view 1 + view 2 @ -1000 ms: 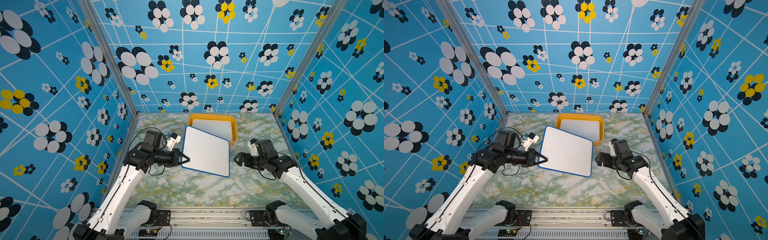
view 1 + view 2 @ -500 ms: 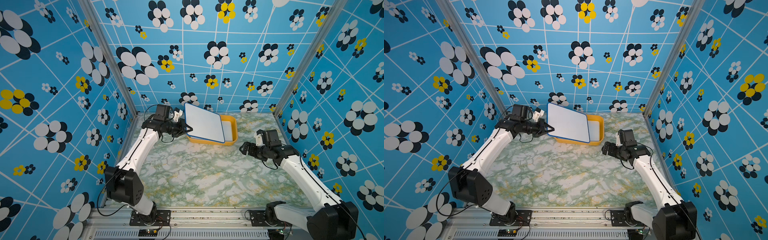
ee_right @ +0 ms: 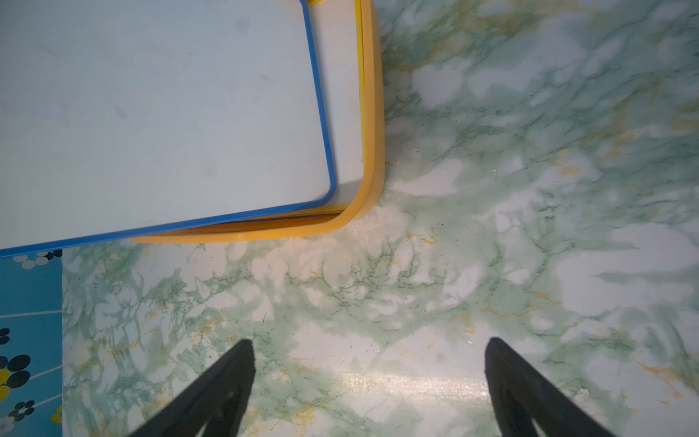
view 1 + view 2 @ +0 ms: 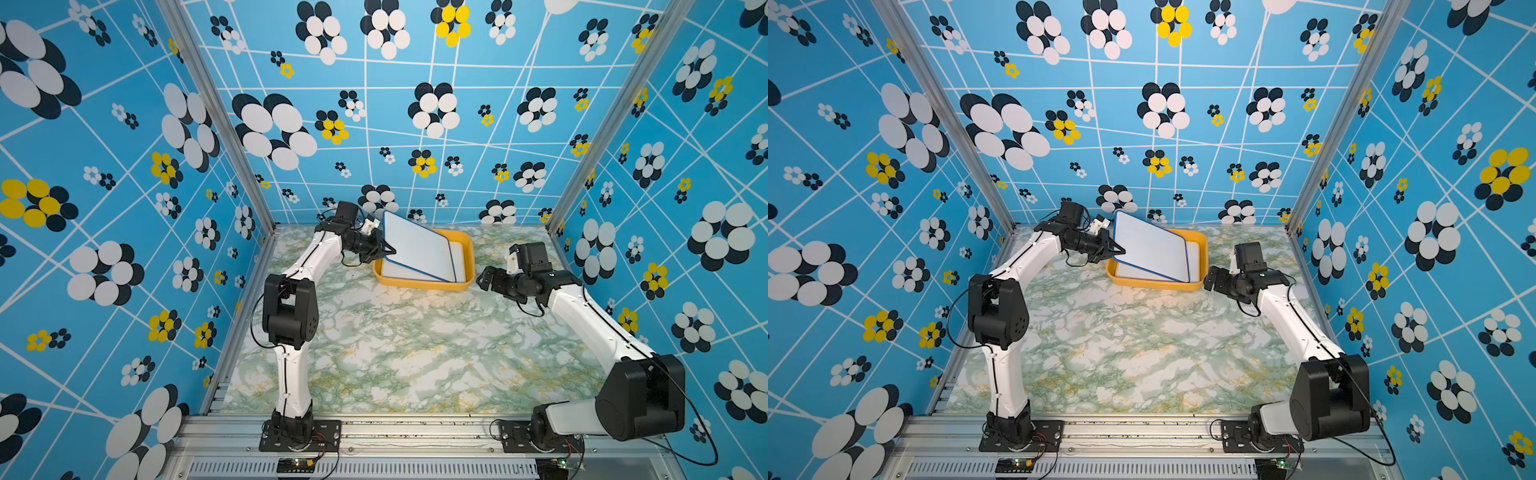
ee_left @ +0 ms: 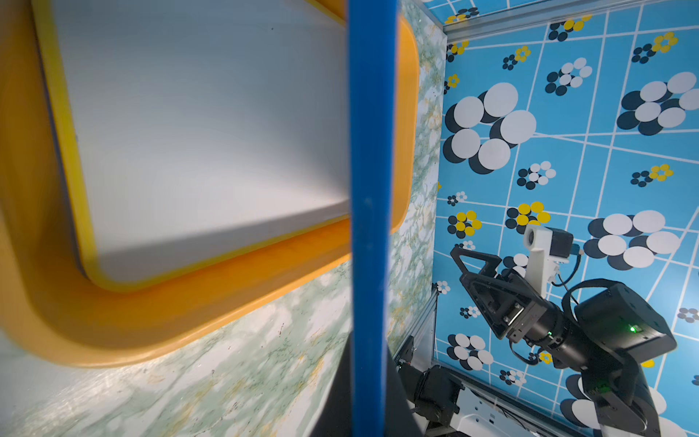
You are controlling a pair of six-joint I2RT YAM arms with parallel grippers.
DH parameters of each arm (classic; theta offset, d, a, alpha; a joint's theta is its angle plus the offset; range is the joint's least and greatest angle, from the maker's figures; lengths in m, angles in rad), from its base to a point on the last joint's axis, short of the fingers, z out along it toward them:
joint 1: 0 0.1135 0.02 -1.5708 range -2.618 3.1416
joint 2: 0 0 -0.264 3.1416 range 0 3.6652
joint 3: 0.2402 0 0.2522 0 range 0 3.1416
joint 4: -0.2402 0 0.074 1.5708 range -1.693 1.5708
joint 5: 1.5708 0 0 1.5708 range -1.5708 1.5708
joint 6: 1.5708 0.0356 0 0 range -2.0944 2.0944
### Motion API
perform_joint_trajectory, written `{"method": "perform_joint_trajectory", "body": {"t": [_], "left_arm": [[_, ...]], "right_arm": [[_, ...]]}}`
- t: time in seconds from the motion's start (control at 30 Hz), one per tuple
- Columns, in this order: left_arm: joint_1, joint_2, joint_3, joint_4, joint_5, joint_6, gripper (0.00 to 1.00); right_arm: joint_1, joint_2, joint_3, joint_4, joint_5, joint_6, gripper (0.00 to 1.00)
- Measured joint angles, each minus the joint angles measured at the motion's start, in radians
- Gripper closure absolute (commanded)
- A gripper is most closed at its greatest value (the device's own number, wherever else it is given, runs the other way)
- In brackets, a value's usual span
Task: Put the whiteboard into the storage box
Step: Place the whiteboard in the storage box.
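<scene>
Whiteboard [image 4: 417, 248]: blue-framed, blank, tilted over the storage box [image 4: 468, 249]; left edge raised clear of the rim, right edge down inside, close to the right wall; touching the bottom or not, impossible to tell.
Left gripper [image 4: 390, 251]: clamped tight on the raised left edge of the whiteboard, just outside the box's left rim; seen so in both top views.
Right gripper [image 4: 485, 281]: spread wide and empty, well above the table [image 4: 415, 353], just beside the right wall of the box; fingertips [image 3: 234, 370] far apart above bare marble in the right wrist view, clear of the box corner.
Storage box: orange-yellow, shallow, rounded corners, at the far middle of the table, near the back wall.
Second board [image 5: 196, 132]: white with a yellow frame, flat on the bottom of the box, beneath the tilted whiteboard.
Table: green-and-white marble pattern with yellow veins.
</scene>
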State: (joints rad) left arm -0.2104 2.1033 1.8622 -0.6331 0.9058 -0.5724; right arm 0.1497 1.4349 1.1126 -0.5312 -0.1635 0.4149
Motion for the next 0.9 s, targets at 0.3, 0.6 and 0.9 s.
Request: {"method": "perform_joint_trajectory", "body": {"t": [0.3,0.6,0.9], "left_arm": [[0.004,0.117,0.092,-0.027,0.093,0.027,1.00],[0.021,0.247,0.240,-0.124,0.164,0.120,0.86],[0.025,0.363,0.367,-0.325,0.032,0.205,0.61]], "right_arm": [[0.000,0.154,0.024,0.128,0.010,0.038,0.07],[0.000,0.348,0.109,0.240,0.025,0.116,0.17],[0.000,0.455,0.189,0.287,0.037,0.178,0.44]]}}
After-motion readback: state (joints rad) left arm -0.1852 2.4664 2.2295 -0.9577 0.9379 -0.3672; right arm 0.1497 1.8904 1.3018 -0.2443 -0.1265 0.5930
